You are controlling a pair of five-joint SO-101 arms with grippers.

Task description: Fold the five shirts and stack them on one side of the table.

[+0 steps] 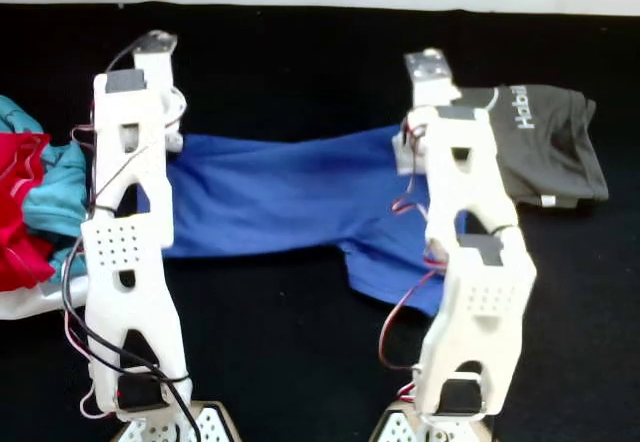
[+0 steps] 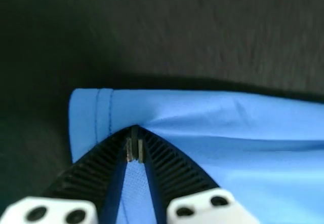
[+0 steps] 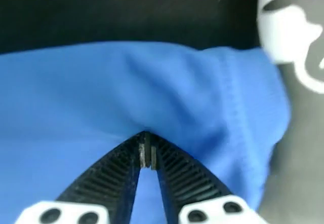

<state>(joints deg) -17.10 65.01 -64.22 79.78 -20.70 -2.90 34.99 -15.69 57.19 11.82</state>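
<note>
High view: the blue shirt (image 1: 280,197) was seen stretched across the middle of the frame on the black table (image 1: 300,362), one end drawn to the left arm (image 1: 125,222) and the other to the right arm (image 1: 470,252), with a loose part spread toward the lower right beside that arm. A folded grey shirt (image 1: 555,147) with white print was laid at the upper right, touching the blue one's end. At the left edge a teal shirt (image 1: 60,177) and a red shirt (image 1: 20,212) were heaped together. In the left wrist view, the left gripper (image 2: 134,150) was found pressed together on a fold of blue cloth just beside the stitched hem. In the right wrist view, the right gripper (image 3: 148,155) was likewise found pinching the blue cloth near its hem, beside the grey shirt.
</note>
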